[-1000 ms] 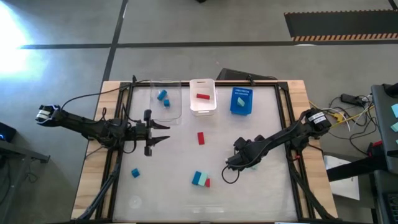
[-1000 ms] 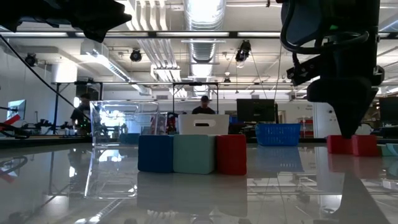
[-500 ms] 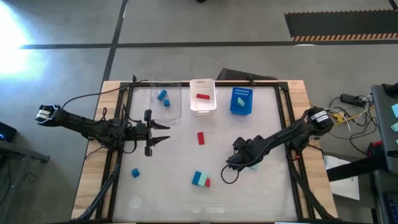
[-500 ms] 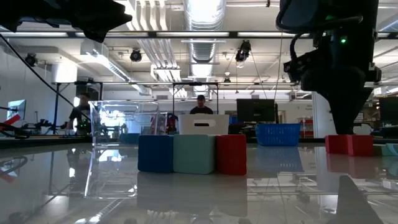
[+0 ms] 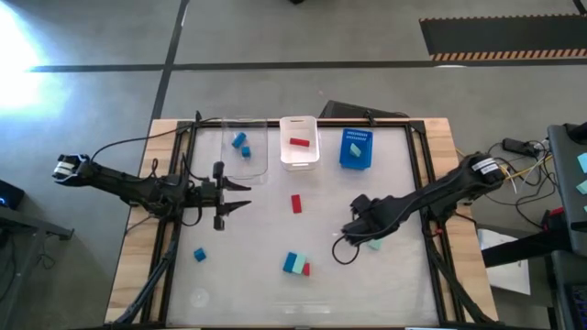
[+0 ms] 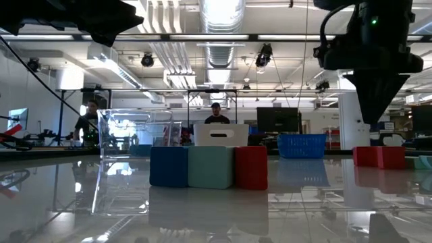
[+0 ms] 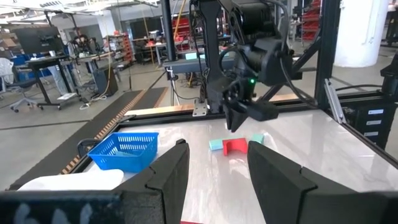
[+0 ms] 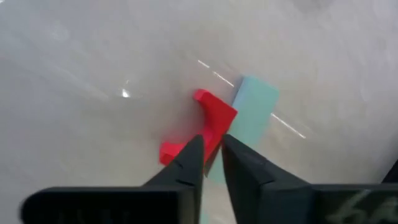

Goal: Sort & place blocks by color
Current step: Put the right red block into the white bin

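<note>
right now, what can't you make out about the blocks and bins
- High view: the right gripper covers the red block under it; only a corner of a mint block shows.
- Low view: the white bin wall hides its contents.
- Low view: the mint block in the blue basket is hidden.
The left gripper hangs open mid-table.
</note>
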